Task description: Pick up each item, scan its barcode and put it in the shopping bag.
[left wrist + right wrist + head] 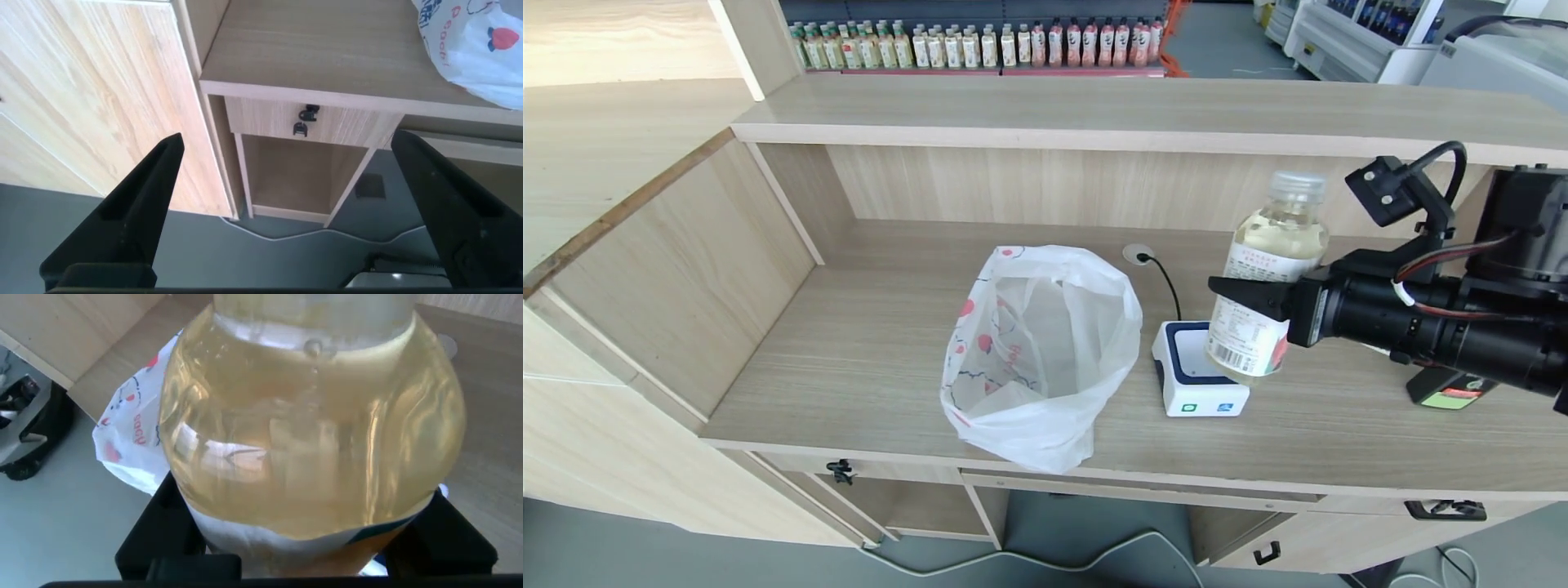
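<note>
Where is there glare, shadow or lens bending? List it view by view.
Head view: the counter's straight edges bow, the wood at upper left is washed out by light, and the shopping bag casts only a faint shadow. Right wrist view: bright reflections streak the bottle. Left wrist view: the left claw is a dark silhouette against the lit cabinet.

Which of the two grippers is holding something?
The right gripper, shut on the bottle over the scanner; the left gripper hangs open and empty.
</note>
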Available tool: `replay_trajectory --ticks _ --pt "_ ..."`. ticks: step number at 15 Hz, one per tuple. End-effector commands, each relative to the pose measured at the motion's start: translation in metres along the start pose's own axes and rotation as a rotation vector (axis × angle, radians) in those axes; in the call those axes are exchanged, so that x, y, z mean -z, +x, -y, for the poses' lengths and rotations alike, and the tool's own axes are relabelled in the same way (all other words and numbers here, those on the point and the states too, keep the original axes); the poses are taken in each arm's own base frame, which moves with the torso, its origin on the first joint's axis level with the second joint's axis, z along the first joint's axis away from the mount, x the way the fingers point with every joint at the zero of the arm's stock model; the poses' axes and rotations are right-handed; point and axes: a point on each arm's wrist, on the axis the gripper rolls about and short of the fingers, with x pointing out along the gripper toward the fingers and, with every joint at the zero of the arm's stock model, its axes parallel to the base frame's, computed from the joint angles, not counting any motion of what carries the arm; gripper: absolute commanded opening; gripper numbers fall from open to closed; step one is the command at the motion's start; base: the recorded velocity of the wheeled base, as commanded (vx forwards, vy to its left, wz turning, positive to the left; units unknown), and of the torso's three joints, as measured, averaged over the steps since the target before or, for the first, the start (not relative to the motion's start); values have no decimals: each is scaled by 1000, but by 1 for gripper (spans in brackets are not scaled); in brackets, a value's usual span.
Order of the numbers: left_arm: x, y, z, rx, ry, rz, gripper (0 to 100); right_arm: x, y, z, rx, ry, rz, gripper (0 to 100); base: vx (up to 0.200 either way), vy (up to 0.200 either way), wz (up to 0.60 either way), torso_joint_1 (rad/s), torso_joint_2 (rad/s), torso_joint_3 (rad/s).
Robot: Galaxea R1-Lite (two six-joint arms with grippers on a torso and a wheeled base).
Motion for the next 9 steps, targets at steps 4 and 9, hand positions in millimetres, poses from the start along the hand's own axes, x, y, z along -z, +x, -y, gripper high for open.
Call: replay_trajectory --ticks 4,9 --pt "0 0 0 1 -4 1 100 9 30 8 -6 -10 33 0 0 50 0 1 2 -2" --pt "0 0 0 -1 -3 1 100 13 76 20 -12 -25 96 0 0 0 0 0 0 0"
